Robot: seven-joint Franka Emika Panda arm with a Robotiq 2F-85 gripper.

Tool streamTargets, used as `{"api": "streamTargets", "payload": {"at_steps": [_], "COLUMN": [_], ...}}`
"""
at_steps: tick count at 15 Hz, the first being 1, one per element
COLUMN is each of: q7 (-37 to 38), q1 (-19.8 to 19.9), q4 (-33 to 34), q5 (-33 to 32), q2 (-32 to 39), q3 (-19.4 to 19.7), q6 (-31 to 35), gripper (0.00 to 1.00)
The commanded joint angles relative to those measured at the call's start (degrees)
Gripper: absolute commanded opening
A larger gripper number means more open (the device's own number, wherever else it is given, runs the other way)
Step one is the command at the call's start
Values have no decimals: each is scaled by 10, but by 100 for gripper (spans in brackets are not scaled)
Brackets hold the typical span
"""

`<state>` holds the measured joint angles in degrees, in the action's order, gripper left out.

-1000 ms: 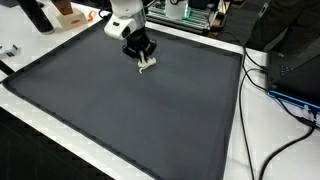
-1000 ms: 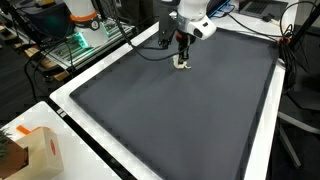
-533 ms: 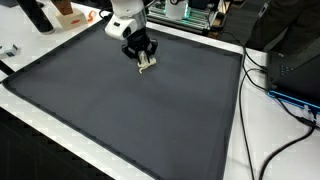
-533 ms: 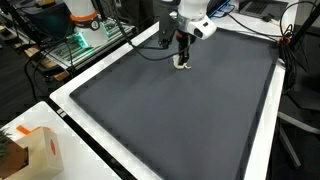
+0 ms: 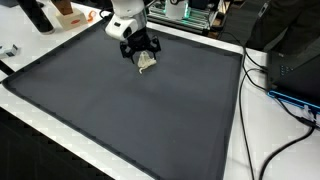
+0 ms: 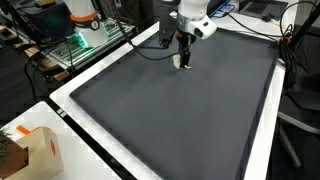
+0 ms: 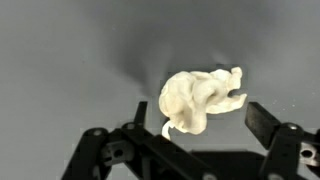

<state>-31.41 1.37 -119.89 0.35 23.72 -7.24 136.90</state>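
Cream crumpled wad [image 7: 200, 100] is being seen on the dark mat [image 5: 120, 120], upper middle of frame, between gripper [image 5: 143, 56] fingers being shown spread wide, gripping nothing; wad could be getting snagged and dragged by a brushing fingertip.

Cream lump [image 7: 200, 100] (crumpled, soft-looking) sits between spread fingers [image 7: 262, 120], grey mat [image 7: 70, 60] beneath.

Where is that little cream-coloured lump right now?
The cream lump lies on the dark mat, between the fingers of the open gripper, near the mat's far edge in both exterior views.
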Motion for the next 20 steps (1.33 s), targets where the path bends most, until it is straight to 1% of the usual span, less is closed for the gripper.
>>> {"api": "streamTargets", "payload": {"at_steps": [1, 6, 8, 10, 12, 14, 16, 20], "q7": [14, 14, 4, -10, -32, -75, -136, -258], "q1": [0, 0, 7, 13, 25, 41, 54, 57], "q4": [-4, -15, -23, -39, -55, -83, -112, -173], "q5": [-6, -11, 1, 12, 43, 101, 185, 367], "q2": [-1, -24, -43, -68, -95, -131, -167, -231], "q3": [-2, -1, -5, -8, -14, -21, -22, 3], "q6": [5, 3, -8, 0, 8, 24, 37, 56], "gripper": [100, 100, 100, 100, 100, 100, 100, 100]}}
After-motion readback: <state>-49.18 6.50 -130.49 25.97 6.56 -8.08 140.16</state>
